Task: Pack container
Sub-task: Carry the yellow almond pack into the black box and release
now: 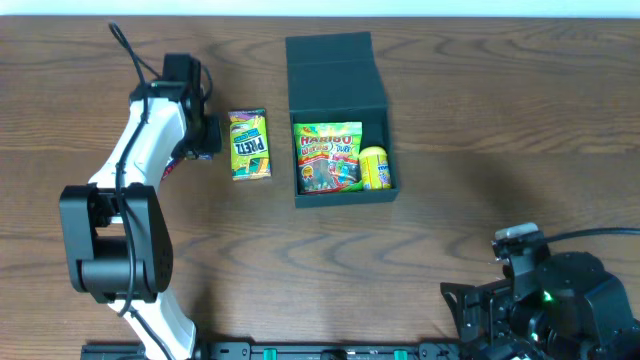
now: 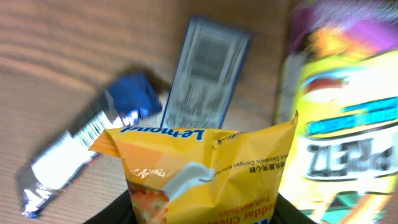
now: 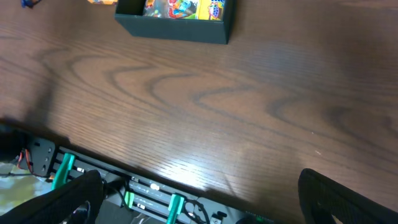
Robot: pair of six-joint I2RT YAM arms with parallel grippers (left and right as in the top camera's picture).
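Matte black cardboard box (image 1: pixel 336 72) holding two snacks (image 1: pixel 327 155).
Left hand (image 2: pixel 199 214) seemingly pinching one yellow packet (image 2: pixel 199 158); right hand (image 3: pixel 205 205) resting spread.

A dark brown wood-grain desk (image 1: pixel 500 120) fills the overhead view. A matte black container (image 1: pixel 345 197) sits on it near the middle, its flap lid open at the far side. Just left of it, not touching, lies a yellow-green snack packet (image 1: pixel 249 144). The left wrist view shows a blue-and-silver wrapper (image 2: pixel 74 155) and a grey-blue flat packet (image 2: pixel 205 78) lying close together on the wood.
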